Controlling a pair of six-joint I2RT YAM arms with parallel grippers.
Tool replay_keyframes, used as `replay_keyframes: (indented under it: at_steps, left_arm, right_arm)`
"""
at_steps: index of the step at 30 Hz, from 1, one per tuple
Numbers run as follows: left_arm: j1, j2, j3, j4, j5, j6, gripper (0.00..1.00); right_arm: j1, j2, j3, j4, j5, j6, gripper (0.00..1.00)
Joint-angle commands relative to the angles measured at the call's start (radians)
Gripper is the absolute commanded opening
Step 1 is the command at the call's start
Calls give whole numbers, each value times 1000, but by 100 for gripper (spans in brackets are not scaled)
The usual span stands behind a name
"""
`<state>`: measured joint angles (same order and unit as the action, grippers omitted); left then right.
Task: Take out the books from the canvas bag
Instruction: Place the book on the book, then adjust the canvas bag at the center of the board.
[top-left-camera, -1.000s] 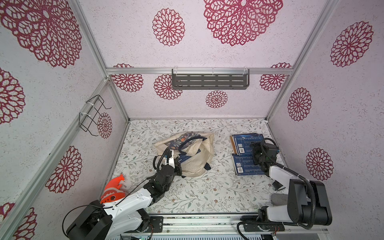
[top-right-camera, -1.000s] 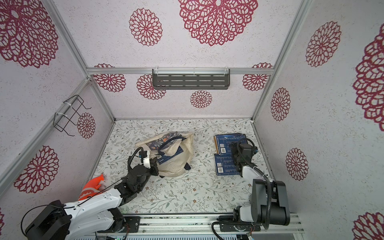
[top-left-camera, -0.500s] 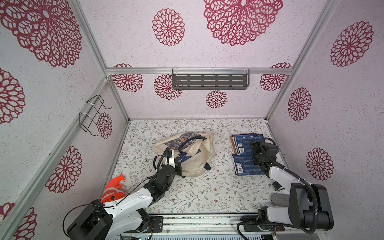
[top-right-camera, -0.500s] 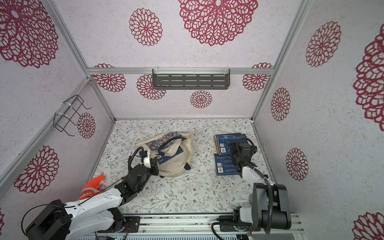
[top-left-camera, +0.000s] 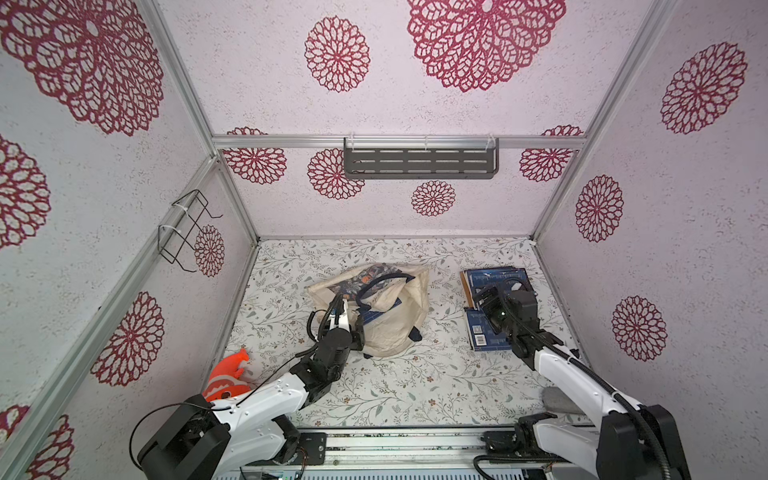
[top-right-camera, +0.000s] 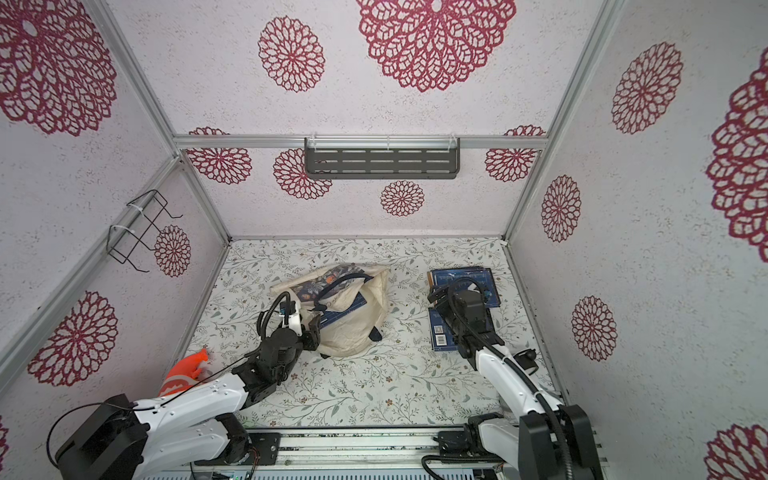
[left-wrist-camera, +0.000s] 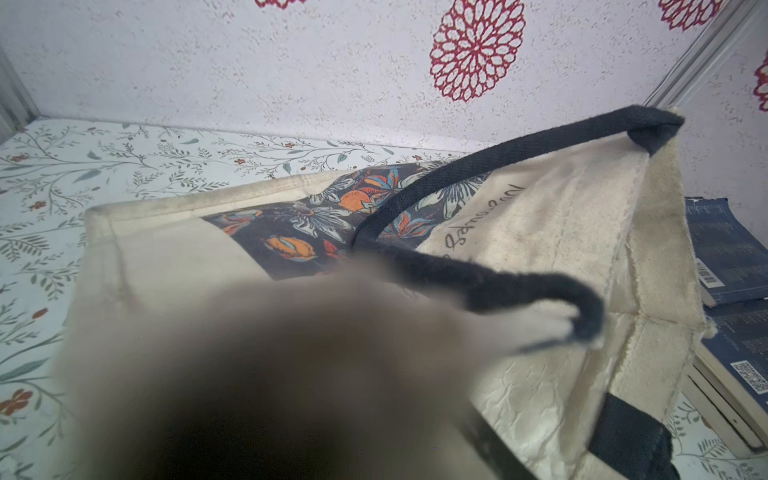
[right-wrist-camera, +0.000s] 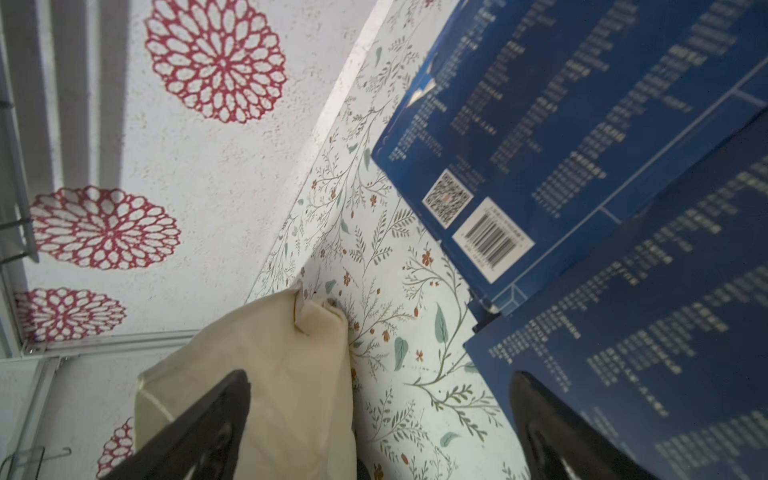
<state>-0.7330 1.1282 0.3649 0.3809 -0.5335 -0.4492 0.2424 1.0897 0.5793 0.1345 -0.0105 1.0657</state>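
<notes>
The cream canvas bag (top-left-camera: 395, 328) lies slumped in the middle of the table, its navy handles (left-wrist-camera: 478, 282) loose on top. One dark blue book (top-left-camera: 380, 309) shows in its mouth. Two piles of dark blue books (top-left-camera: 494, 278) (top-left-camera: 480, 334) lie to the right of the bag. My left gripper (top-right-camera: 313, 328) is at the bag's near left edge. Blurred cloth fills the left wrist view, so its jaws are hidden. My right gripper (right-wrist-camera: 376, 432) hangs open and empty over the books.
An orange toy (top-left-camera: 228, 374) lies at the front left by the wall. A wire rack (top-left-camera: 187, 232) hangs on the left wall and a grey shelf (top-left-camera: 419, 162) on the back wall. A grey lump (top-left-camera: 557, 399) sits at the front right.
The right arm has shifted a little by the books, its jaws staying open. The left arm holds its place at the bag's edge.
</notes>
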Motion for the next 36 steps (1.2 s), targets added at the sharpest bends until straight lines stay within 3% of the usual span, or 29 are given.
replay_keyframes:
  at_steps: [1,10,21,28,31,36]
  left_arm:
    - [4,-16,46,-73,-2,-23,70]
    - [-63,-79,130,-248,-42,-19,90]
    - [-325,-63,321,-585,-394,14,98]
    - [-447,124,533,-785,-580,136,98]
    - [-463,229,632,-833,-588,211,98]
    - [-463,356,762,-861,-497,342,98]
  right_arm:
    - [40,-86,-21,-40,43,-108,99]
    - [115,-188,-116,-84,66,-267,99]
    - [138,-264,-160,-68,22,-289,99]
    - [138,-301,-165,-88,15,-286,99]
    - [138,-324,-164,-106,34,-295,99]
    - [136,-346,-173,-116,53,-293,99]
